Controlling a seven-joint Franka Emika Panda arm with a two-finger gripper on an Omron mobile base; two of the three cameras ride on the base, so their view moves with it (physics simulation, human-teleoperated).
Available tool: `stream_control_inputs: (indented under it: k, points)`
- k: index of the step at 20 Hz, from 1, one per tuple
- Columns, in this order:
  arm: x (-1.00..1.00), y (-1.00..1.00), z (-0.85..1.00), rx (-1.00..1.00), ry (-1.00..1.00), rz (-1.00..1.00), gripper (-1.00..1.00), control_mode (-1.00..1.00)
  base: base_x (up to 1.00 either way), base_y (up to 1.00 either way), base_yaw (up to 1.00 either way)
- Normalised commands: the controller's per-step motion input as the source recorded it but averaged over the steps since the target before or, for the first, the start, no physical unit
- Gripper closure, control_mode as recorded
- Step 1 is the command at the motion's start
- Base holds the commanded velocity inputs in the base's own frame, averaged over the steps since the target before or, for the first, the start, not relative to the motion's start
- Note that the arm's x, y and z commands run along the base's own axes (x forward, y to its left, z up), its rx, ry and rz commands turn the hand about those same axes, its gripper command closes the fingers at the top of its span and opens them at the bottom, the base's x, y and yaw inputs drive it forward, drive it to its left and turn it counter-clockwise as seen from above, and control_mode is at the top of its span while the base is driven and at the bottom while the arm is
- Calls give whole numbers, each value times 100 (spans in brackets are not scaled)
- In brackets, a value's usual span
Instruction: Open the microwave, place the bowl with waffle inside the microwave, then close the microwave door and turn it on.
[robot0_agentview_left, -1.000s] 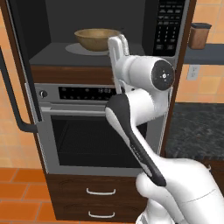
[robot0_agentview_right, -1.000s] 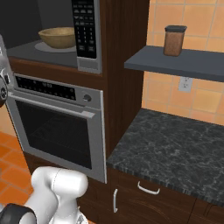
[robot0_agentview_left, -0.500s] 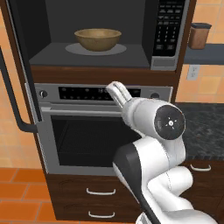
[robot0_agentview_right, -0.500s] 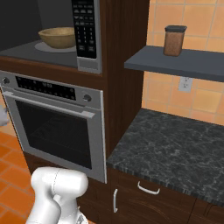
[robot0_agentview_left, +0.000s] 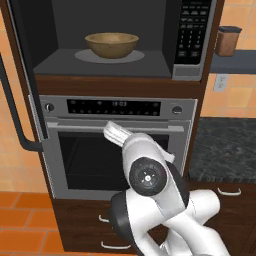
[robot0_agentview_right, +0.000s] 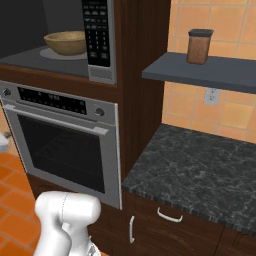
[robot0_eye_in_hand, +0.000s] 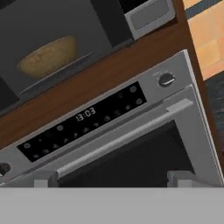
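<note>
Left base view first, sweeping left to right: the microwave door (robot0_agentview_left: 20, 100) hangs swung wide at the far left, seen edge-on, its long black bar handle standing out from the cabinet front. Next, the microwave (robot0_agentview_left: 120, 40) cavity gapes open, and the bowl (robot0_agentview_left: 112, 44) sits on the round turntable, well back from the front lip, with free grey floor on both sides of it. I can't make out the waffle inside the bowl from here. Past the cavity's right wall comes the black keypad, then a brown canister (robot0_agentview_left: 228, 41) on a grey shelf (robot0_agentview_left: 235, 65).

Below, the silver oven (robot0_agentview_left: 117, 145) is shut, and the arm sits low in front of its glass, the wrist pointing up and left toward the handle bar.

Over in the hand view, the gripper (robot0_eye_in_hand: 111, 178) has its jaws spread wide with nothing between them, both tips apart at the bottom edge, looking at the oven's control strip with the bowl (robot0_eye_in_hand: 48, 57) above it.
</note>
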Motion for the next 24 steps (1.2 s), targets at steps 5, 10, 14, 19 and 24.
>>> stream_control_inputs:
  k: [5,10,14,19,24]
  points:
    - [0,2,-80,-28,-56,0,-100,-100,0,0,0]
    - [18,18,-79,-18,-64,0,-100,-100,0,0,0]
    - [18,7,-70,-17,-54,0,100,-100,0,0,0]
    - [13,12,-35,-7,-50,1,100,-100,0,0,0]
    - [25,53,-4,-12,-27,3,100,-100,0,0,0]
